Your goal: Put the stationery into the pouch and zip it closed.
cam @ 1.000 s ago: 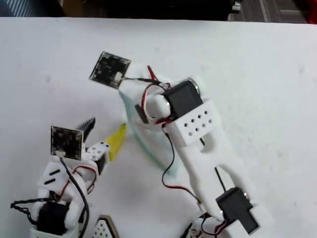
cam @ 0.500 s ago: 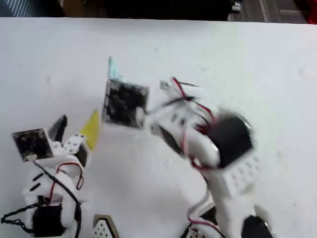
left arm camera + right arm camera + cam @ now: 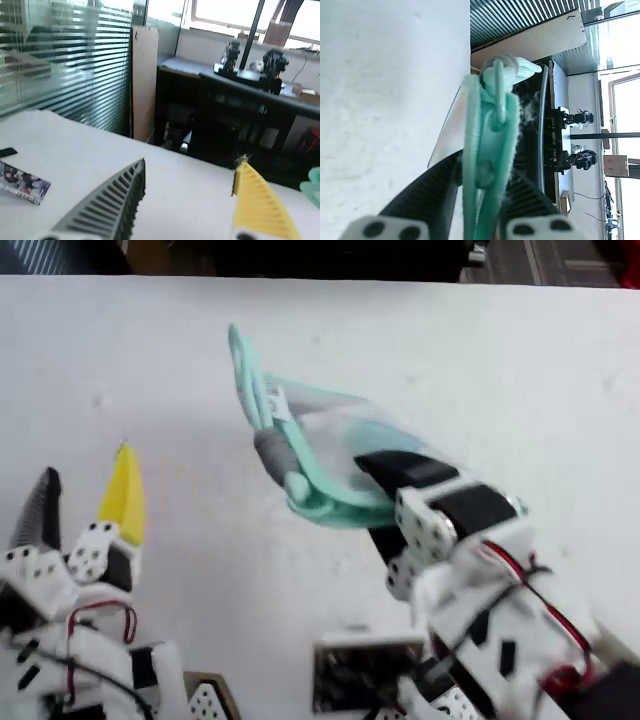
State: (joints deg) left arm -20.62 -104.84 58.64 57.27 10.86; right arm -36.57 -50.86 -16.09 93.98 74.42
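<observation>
the right claw [image 3: 485, 175] grips the teal translucent fabric pouch [image 3: 330, 440], likely soft and floppy, by its zipper edge; the left claw [image 3: 85, 480] gapes empty.

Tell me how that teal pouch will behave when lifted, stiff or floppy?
Probably floppy: the pouch curves and bends out from the right gripper, held by one edge. Likely light, since that thin pinch carries it. Its clear side looks smooth, so it may slip.
</observation>
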